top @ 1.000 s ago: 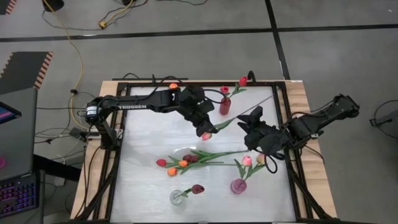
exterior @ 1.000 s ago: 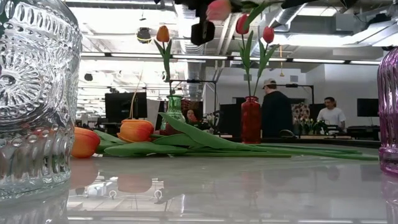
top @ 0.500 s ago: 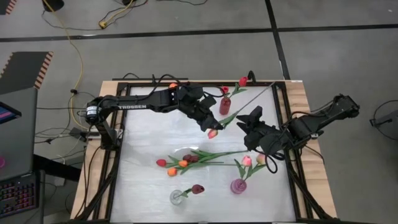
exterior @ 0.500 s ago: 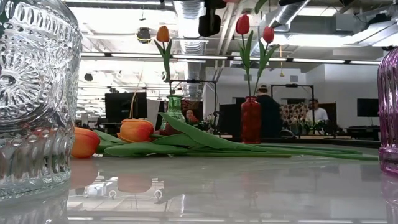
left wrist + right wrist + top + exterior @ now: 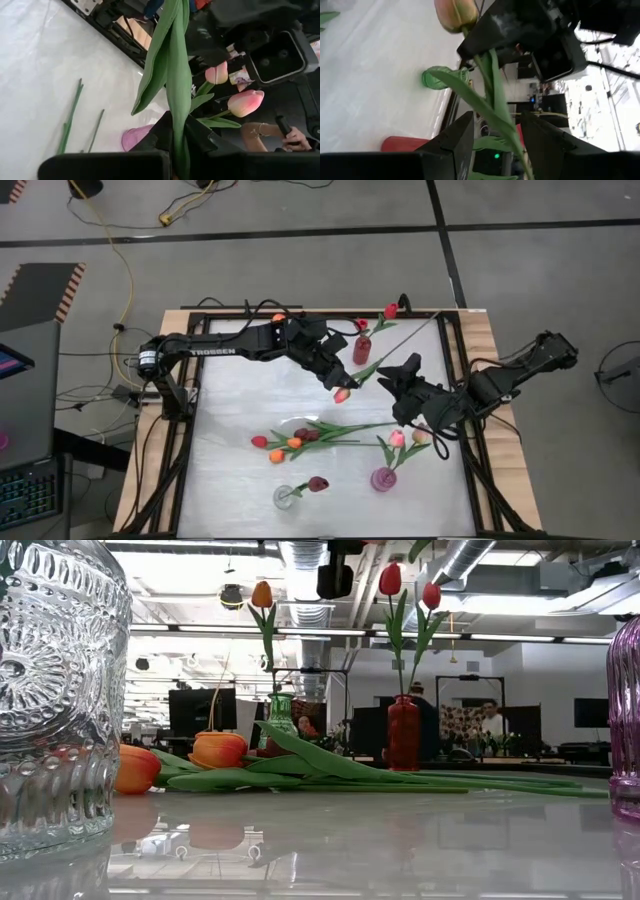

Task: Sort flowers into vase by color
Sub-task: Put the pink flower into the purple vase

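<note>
Sorting is partly done. The red vase [image 5: 361,348] holds red flowers, the purple vase [image 5: 383,478] two pink ones, the clear vase [image 5: 287,496] a dark one. Several tulips [image 5: 300,438] lie loose at mid-table. The left gripper [image 5: 333,380] holds a pink tulip [image 5: 342,394] aloft, jaws pinching its stem. The right gripper [image 5: 403,375] sits just beside it, jaws open just short of the stem, not gripping.

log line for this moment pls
left gripper: shut on pink tulip stem | right gripper: open just short of same stem | phase: handover above table
</note>
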You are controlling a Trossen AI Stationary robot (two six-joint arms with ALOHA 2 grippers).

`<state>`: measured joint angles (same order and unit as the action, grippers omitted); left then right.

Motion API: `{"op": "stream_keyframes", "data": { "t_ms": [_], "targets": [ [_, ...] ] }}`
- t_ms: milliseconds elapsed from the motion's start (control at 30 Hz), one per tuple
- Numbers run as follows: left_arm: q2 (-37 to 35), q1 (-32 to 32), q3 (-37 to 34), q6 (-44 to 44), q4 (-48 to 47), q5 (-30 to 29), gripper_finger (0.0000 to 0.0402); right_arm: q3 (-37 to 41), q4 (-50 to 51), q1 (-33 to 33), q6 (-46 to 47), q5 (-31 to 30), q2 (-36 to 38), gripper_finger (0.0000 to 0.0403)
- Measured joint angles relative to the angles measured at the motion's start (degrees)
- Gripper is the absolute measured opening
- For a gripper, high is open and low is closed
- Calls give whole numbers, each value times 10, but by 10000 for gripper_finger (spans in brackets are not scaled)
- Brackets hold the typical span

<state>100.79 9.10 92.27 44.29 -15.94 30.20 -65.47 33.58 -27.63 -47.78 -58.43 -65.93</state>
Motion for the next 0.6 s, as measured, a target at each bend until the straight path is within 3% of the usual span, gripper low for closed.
{"op": "stream_keyframes", "data": {
  "t_ms": [600],
  "targets": [
    [0, 0, 0, 2, 0, 0, 8, 0, -17, 51, -80, -2, -12, 188]
  ]
}}
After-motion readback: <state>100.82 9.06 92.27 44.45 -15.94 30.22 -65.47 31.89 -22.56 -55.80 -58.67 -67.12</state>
